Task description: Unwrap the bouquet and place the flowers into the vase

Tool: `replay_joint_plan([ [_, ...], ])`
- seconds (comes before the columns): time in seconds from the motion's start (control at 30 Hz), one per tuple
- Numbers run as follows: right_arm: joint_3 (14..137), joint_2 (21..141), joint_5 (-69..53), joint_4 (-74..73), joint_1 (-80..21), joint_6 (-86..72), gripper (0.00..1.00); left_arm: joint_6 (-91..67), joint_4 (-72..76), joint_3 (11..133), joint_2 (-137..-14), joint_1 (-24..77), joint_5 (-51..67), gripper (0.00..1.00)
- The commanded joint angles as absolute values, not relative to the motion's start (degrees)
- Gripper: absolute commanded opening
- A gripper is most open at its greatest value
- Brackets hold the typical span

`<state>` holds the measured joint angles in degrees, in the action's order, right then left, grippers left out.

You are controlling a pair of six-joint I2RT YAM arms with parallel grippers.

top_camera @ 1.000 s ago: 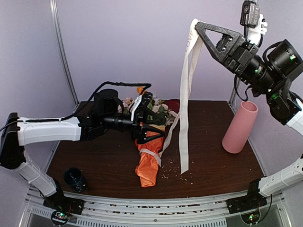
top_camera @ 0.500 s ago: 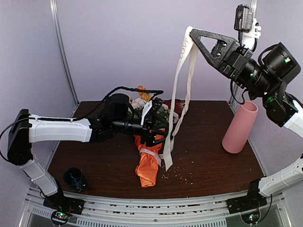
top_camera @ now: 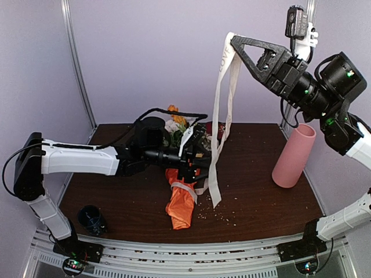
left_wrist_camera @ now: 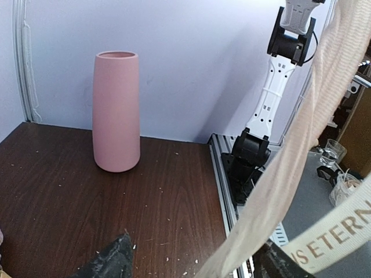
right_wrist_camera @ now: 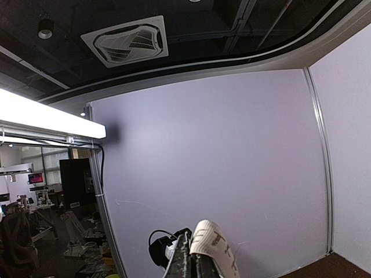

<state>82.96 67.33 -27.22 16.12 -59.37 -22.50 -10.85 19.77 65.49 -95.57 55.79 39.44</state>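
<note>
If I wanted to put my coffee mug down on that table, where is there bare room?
Bare wood lies between the hanging ribbon and the vase, and front-left between the blue cup and the bouquet. The middle rear is crowded: flowers, left gripper, ribbon.

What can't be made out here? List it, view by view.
- Top view: flowers mostly hidden behind the left arm; bouquet paper's upper part covered by the left pincer.
- Left wrist: ribbon print cut off by the right edge.
- Right wrist: table and vase out of frame; right pincer mostly below the bottom edge.
</note>
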Motion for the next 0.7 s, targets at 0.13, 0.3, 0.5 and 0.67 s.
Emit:
replay_joint_plan([
  [0.13,82.8,67.6,-28.0,16.7,-59.2,-22.6,0.00,-13.0,23.9,67.5,-96.4,56.6,43.9,0.72],
  [0.3,82.8,67.5,-27.8,16.5,-59.2,-22.5,0.00,-13.1,24.1,66.9,-96.3,56.6,43.3,0.54],
  [0.5,82.4,67.2,-27.5,16.4,-59.2,-22.4,0.00,-13.0,24.2,66.5,-96.4,56.6,42.6,0.36],
  [0.67,82.1,67.1,-27.5,16.3,-59.2,-22.5,0.00,-12.8,24.0,66.8,-96.5,56.6,42.5,0.16],
])
